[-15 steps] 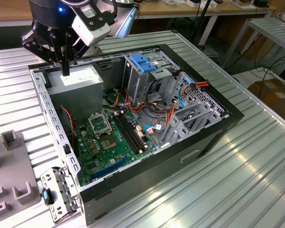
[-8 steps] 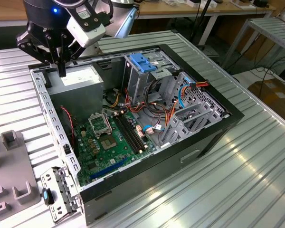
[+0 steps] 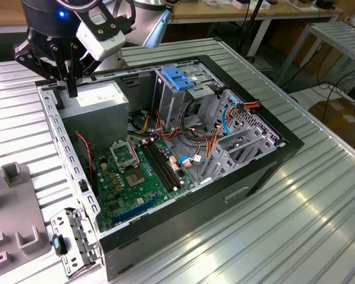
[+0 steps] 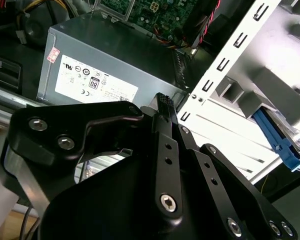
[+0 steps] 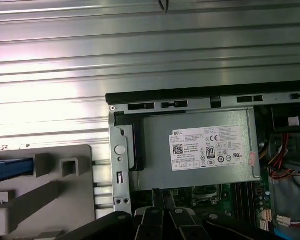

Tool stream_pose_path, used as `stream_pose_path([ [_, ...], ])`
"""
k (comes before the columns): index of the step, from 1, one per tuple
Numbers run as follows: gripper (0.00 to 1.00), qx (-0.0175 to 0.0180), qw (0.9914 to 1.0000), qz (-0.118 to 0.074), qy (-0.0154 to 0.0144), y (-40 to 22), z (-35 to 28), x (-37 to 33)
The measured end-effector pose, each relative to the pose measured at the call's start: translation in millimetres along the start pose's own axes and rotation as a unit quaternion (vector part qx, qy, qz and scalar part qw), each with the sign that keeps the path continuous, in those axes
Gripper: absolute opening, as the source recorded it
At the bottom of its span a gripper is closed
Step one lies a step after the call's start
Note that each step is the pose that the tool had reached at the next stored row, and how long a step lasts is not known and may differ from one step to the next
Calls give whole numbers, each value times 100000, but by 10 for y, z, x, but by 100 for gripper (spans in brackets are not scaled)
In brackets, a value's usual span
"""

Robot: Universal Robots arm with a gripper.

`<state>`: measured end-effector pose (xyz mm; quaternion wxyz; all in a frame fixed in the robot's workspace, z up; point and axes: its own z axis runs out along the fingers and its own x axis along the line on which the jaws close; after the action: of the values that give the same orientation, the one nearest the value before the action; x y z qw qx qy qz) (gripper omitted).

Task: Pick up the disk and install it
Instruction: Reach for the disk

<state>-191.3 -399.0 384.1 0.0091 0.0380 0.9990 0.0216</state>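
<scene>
Grey PSU box (image 3: 97,97): white sticker up, sits in corner of open case (image 3: 183,231).
Gripper (image 3: 71,92): hangs over that corner, just above case wall by PSU; fingers (image 4: 163,107) pressed together, nothing btwn them.
Disk (image 5: 10,167) (image 4: 277,142): blue carrier edge in both wrist views, on grey fixture (image 5: 65,200) outside case; rest cut off; apart from gripper.
Inside case: green mobo (image 3: 124,177), cables, grey cage (image 3: 168,100) w/ blue cap.
Table (image 3: 284,225): ribbed metal, under case.

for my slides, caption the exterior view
Gripper hovers over the power supply at the corner of an open PC case.
</scene>
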Motion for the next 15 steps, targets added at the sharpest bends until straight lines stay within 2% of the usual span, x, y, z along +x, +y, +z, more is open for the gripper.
stream_pose_path([
  [15, 11, 7, 100000, 1, 66, -15, 11, 187],
])
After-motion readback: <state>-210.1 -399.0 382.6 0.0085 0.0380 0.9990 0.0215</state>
